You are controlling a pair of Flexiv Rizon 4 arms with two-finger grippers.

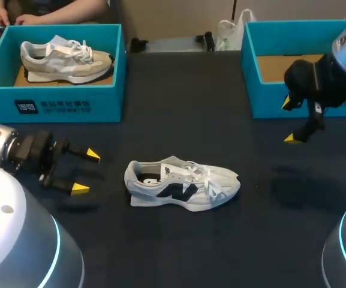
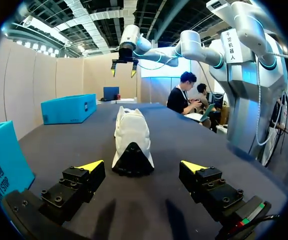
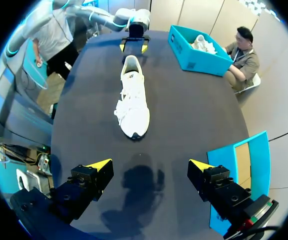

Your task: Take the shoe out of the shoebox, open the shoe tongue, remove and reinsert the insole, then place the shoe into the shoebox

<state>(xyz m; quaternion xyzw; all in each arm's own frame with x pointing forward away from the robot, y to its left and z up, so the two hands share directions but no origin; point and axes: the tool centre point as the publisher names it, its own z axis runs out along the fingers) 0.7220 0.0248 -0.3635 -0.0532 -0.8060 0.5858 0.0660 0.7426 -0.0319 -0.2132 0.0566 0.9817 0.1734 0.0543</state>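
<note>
White shoe: we see it upright on its sole near the middle of the desk, outside both boxes. Its heel faces the left tool and its toe points toward our right side. A dark mark runs along its flank, and its laces lie loose over the tongue.
Left tool: we find its yellow-tipped fingers apart and gripping nothing, low over the desk near the heel of the white shoe. In the left wrist view the heel sits just ahead of the gap between the fingers and touches neither of them.
Right tool: we see it raised above the desk in front of the right shoebox, fingers apart and gripping nothing, well apart from the white shoe. In the right wrist view the toe points back toward it.
Right shoebox: it stands at the far right of the desk, teal and open-topped, and we see its brown floor.
Left shoebox: it stands at the far left of the desk, teal and open-topped. We see a beige shoe resting inside it on its sole.
</note>
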